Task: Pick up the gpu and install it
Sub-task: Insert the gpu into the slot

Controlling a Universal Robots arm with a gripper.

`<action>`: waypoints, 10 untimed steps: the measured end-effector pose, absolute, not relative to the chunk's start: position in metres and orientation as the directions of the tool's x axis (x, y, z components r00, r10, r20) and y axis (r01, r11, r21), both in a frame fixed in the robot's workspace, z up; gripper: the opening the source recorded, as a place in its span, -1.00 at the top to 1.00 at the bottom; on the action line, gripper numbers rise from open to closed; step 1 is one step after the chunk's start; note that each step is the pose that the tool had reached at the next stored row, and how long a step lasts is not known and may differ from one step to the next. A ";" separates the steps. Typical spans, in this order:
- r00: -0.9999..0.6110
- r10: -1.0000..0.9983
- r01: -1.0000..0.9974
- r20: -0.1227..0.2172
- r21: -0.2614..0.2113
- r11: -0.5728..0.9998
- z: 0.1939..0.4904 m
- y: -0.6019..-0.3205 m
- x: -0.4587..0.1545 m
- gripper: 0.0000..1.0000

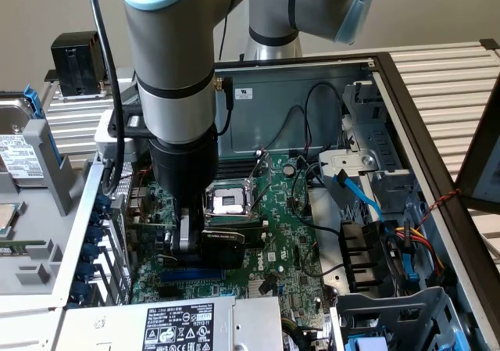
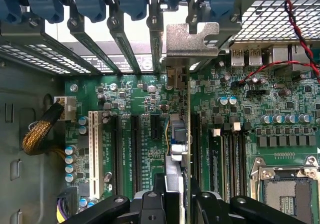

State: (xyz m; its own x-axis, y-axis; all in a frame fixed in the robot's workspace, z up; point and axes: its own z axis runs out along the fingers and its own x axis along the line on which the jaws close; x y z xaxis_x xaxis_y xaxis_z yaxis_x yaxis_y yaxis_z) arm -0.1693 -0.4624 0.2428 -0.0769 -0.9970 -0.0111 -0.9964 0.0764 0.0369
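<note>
The tool (image 2: pixel 175 203) is closed tight on the gpu (image 2: pixel 179 136), with a black finger (image 2: pixel 152 204) on each side. The gpu stands on its thin edge, low over the green board (image 2: pixel 250 99), among the long black slots (image 2: pixel 135 149). Its silver end piece (image 2: pixel 192 39) is up against the wall of the computer box (image 1: pixel 297 93), right by the blue clips (image 2: pixel 90 2). In the exterior view, the empty chip socket (image 1: pixel 226 201) is just beside the gpu.
</note>
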 end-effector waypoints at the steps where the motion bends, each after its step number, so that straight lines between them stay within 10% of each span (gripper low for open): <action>1: -0.077 -0.997 -0.996 -0.011 0.037 0.076 0.243 -0.462 -0.169 0.44; 10: -0.077 -0.997 -0.996 -0.009 0.037 0.076 0.242 -0.462 -0.170 0.44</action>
